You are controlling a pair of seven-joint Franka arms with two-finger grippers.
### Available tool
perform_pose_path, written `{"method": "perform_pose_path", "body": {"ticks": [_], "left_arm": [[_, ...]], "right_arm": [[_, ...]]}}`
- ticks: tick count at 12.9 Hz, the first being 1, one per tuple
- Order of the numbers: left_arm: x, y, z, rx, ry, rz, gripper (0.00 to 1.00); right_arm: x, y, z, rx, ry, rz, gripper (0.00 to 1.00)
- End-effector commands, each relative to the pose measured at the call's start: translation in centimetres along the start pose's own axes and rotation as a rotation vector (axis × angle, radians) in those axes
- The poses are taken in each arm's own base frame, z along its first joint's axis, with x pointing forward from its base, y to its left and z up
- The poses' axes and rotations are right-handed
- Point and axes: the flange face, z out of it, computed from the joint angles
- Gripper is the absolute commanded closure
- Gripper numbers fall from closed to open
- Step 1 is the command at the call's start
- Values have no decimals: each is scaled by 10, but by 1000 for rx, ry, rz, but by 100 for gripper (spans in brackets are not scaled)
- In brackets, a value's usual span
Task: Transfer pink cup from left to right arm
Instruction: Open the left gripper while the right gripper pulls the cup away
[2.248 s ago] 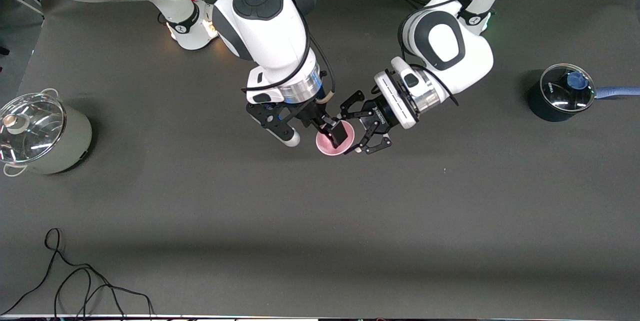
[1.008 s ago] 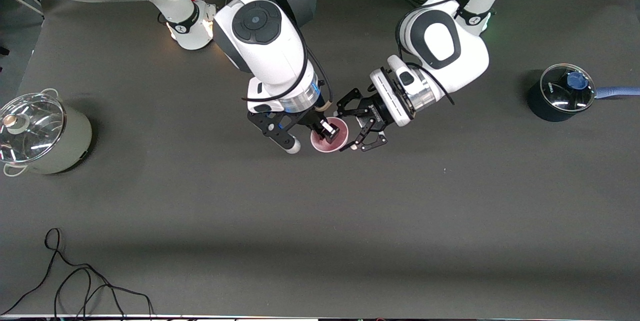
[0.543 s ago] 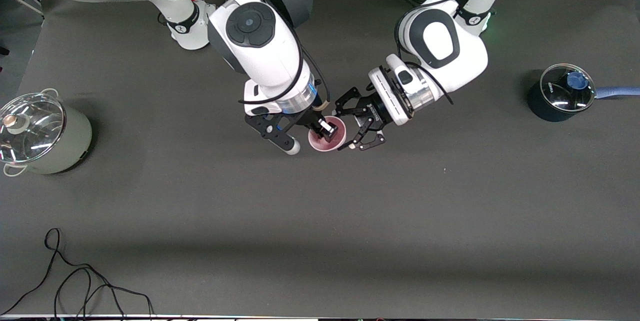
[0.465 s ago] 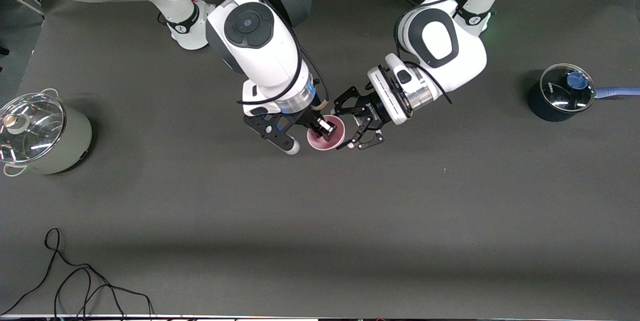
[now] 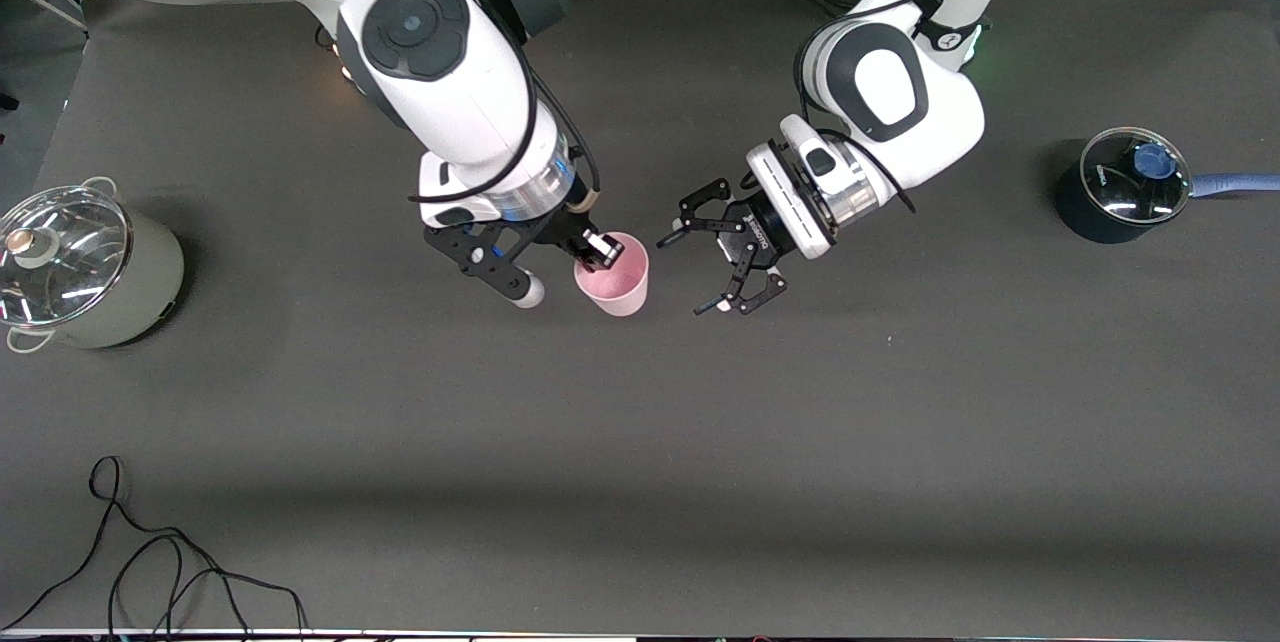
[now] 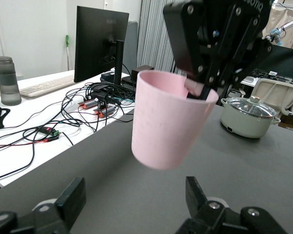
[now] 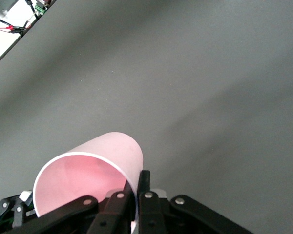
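Note:
The pink cup [image 5: 618, 284] hangs in the air over the middle of the table. My right gripper [image 5: 596, 255] is shut on its rim, one finger inside and one outside, as the right wrist view shows for the cup [image 7: 102, 161] and the gripper [image 7: 136, 184]. My left gripper [image 5: 683, 274] is open and empty, beside the cup with a clear gap between them. In the left wrist view the cup [image 6: 171, 126] hangs from the right gripper [image 6: 200, 83], ahead of my own spread left gripper [image 6: 135, 195].
A grey-green pot with a glass lid [image 5: 85, 267] stands at the right arm's end of the table and also shows in the left wrist view [image 6: 249, 117]. A dark saucepan with a blue handle [image 5: 1120, 184] stands at the left arm's end. A black cable [image 5: 150, 572] lies near the front edge.
The right arm has carried the cup toward its own end of the table, out from between the left gripper's fingers. The left gripper has opened wider and stayed in place.

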Motion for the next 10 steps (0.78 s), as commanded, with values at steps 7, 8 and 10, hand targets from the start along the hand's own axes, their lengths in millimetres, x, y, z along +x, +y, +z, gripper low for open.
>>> {"method": "perform_pose_path", "body": {"ticks": [7,8,10], "left_arm": [[-9,-78,-44,98,36,-84,0],[-11,-96,-55,85,61,-98,0],[-36,-131,-86,37,78,-114,0]], "right_arm": [[97,96,-66,-147,-98,-335,100],[114,116,-69,-181,-129,-364,100],[150,158,-80,-194,-161,-451,100]]}}
